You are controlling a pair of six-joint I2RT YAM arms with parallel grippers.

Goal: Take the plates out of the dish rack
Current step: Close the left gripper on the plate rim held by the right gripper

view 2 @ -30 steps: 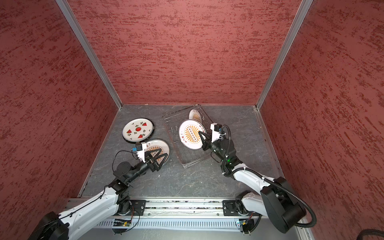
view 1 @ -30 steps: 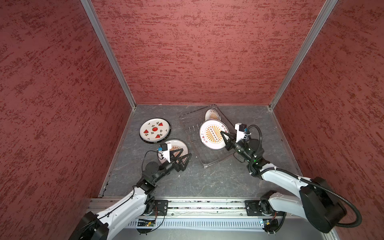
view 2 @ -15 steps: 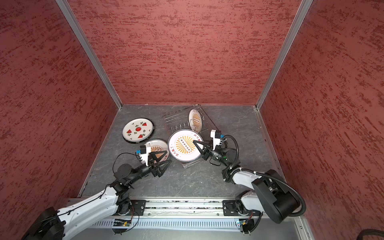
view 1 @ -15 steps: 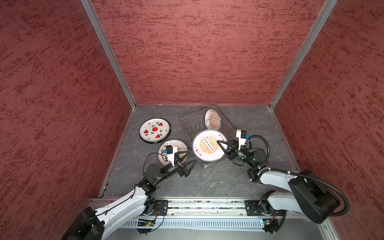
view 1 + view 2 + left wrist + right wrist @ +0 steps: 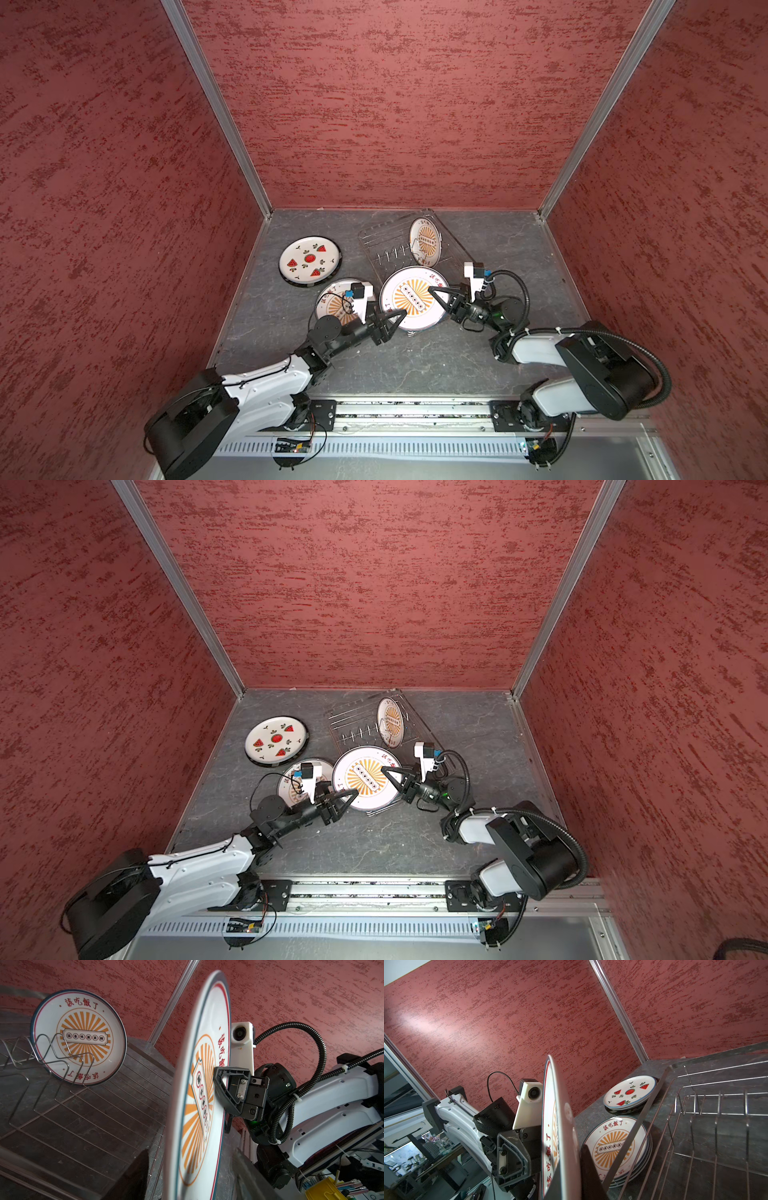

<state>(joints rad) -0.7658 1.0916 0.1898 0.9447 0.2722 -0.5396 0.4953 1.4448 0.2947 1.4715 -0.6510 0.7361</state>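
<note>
A white plate with an orange sunburst point(image 5: 409, 299) point(image 5: 365, 777) hangs tilted over the near end of the dish rack point(image 5: 386, 245) point(image 5: 353, 721). My right gripper point(image 5: 434, 293) point(image 5: 571, 1178) is shut on its right rim. My left gripper point(image 5: 398, 322) point(image 5: 191, 1178) straddles the opposite rim, jaws open with a gap on each side of the plate point(image 5: 199, 1095). One more sunburst plate point(image 5: 424, 243) point(image 5: 79, 1036) stands upright between the rack's prongs. A watermelon plate point(image 5: 309, 261) and a stack of sunburst plates point(image 5: 336, 297) point(image 5: 614, 1142) lie flat on the left.
Red walls close in the dark grey floor on three sides. The wire rack point(image 5: 716, 1126) lies at an angle at the back middle. The stack of plates sits right behind my left wrist. A metal rail point(image 5: 411, 415) runs along the front edge.
My right gripper drew the sunburst plate out of the rack toward the front. My left gripper moved right onto the plate's other rim and its jaws narrowed.
</note>
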